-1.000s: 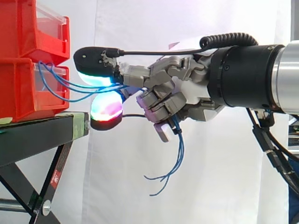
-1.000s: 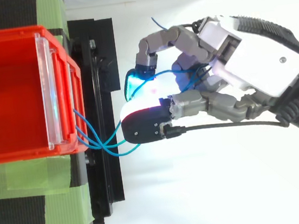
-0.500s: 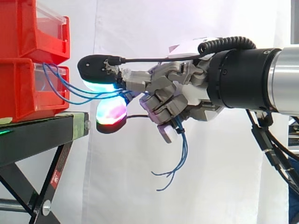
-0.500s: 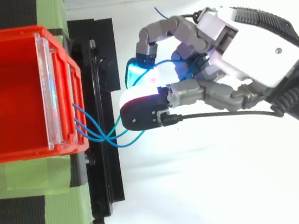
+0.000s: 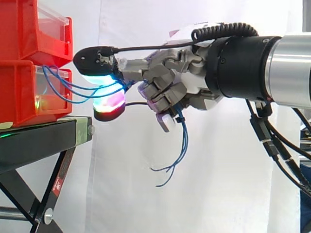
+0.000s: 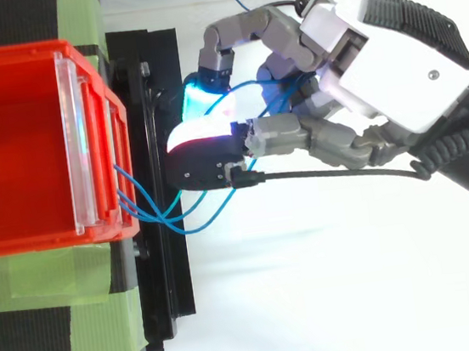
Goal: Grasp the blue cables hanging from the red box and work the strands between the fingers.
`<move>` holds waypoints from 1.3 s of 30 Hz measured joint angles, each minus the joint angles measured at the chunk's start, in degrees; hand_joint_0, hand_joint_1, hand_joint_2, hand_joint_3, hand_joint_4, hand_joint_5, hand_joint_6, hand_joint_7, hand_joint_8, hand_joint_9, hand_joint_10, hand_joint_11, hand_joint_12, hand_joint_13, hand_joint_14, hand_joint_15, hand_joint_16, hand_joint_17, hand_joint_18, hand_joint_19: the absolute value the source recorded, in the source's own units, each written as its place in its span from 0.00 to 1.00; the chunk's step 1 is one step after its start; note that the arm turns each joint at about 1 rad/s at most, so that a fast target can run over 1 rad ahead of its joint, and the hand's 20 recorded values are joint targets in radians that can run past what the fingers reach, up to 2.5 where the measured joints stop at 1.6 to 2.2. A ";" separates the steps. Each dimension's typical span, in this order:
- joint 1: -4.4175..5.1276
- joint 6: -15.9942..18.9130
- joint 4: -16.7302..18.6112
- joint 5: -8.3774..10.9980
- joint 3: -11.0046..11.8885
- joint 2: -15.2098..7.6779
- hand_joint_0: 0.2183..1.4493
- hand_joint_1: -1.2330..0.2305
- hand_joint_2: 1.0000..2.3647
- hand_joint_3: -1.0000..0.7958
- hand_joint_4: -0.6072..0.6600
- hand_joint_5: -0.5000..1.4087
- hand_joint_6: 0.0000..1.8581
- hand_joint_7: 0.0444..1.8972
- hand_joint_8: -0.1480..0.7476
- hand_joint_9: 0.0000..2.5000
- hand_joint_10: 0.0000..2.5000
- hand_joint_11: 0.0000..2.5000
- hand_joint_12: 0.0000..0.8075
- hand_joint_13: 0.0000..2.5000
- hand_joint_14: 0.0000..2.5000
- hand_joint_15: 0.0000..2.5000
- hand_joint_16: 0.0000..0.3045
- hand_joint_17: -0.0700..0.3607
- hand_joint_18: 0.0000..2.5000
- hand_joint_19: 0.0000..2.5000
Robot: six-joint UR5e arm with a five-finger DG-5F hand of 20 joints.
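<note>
The hand (image 5: 167,90) is closed on the blue cables (image 5: 185,141). Its fingers are curled round the strands, and two glowing fingertips (image 5: 101,78), one cyan-green above and one magenta-red below, press toward each other with the strands running between them.

From the hand, the cables stretch in slack loops to the front of the red box (image 5: 19,97), which sits just beyond the fingertips and is not touching them. The loose ends hang below the curled fingers into open air. In the top view the strands leave the box's front edge side by side, cross over one another, and rise into the hand.

A second red bin (image 5: 29,29) is stacked on the box, its clear front panel (image 5: 51,17) level with the top of the hand. Both bins rest on a black stand (image 5: 34,145), whose top lies lower than the fingertips and whose crossed legs slope down beneath it. Strips of green tape (image 6: 98,316) cover the stand's surface beside the box.

Behind the hand a white curtain (image 5: 146,204) hangs in soft folds across the whole background. From above, a plain white surface (image 6: 335,300) spreads under the hand. The arm (image 5: 286,68) reaches back from the wrist to the right edge of the side view.
</note>
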 measured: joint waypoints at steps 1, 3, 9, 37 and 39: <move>-0.03 0.00 -0.14 -0.03 0.18 0.00 0.58 0.44 0.01 0.33 0.68 0.23 0.51 0.54 0.64 0.48 1.00 1.00 0.67 0.64 1.00 0.65 0.21 0.49 0.73 0.38; -0.03 0.00 -0.43 -0.10 0.47 0.01 0.59 0.44 0.01 0.39 0.68 0.22 0.56 0.52 0.64 0.48 1.00 1.00 0.67 0.64 1.00 0.65 0.21 0.49 0.73 0.38; -0.06 0.75 -0.74 -0.15 0.69 0.00 0.61 0.46 0.01 0.50 0.69 0.21 0.62 0.51 0.64 0.48 1.00 1.00 0.67 0.64 1.00 0.65 0.21 0.49 0.73 0.38; 0.40 31.62 -16.42 -5.26 0.66 0.01 0.71 0.38 0.00 0.73 0.69 0.16 0.94 0.48 0.64 0.48 1.00 1.00 0.67 0.64 1.00 0.65 0.21 0.49 0.73 0.38; 0.42 34.72 -16.96 -5.37 0.66 0.01 0.73 0.39 0.00 0.75 0.69 0.17 0.94 0.48 0.64 0.48 1.00 1.00 0.67 0.64 1.00 0.65 0.21 0.49 0.73 0.38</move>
